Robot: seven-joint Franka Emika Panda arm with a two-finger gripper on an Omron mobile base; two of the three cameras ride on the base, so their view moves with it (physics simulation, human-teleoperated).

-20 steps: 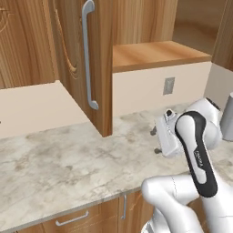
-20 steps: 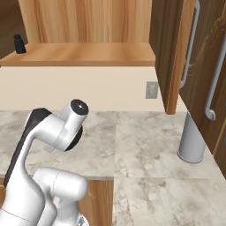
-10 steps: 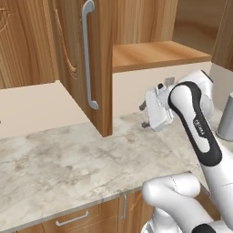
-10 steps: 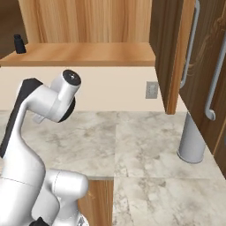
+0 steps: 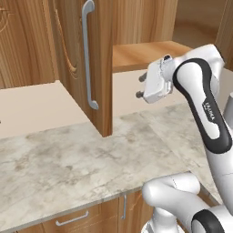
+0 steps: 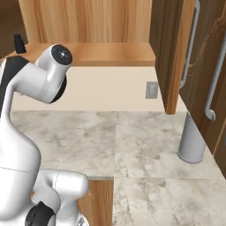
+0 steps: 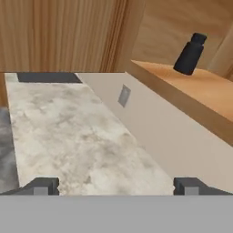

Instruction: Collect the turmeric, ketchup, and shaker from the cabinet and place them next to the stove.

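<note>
The shaker, as we read the small dark bottle-shaped thing with a narrower cap, stands upright on the wooden shelf of the cabinet, near the far end of that shelf and apart from anything else; in the right base view it is the little dark shape at the shelf's left end. We judge it light and rigid, with a smooth, possibly slippery body and a fairly tall, narrow stance, so it could tip if nudged before it is held. The sensible hold is across the wider body below the neck, fingers on opposite sides, not on the cap. The gripper is raised at about shelf height in front of the cream wall panel, its two dark fingertips set wide apart with nothing between them, so the jaws are open and empty. The shaker is still well apart from them. No turmeric jar or ketchup bottle is visible from here, but the dark flat stove top shows at the far end of the counter. Below lies a marbled grey counter, bare where we see it, with an outlet on the wall and a grey cylinder standing by the open cabinet door with its silver bar handle. The shelf is plain flat wood with open room above it, so approach looks unobstructed, though the door edge is close on one side.
</note>
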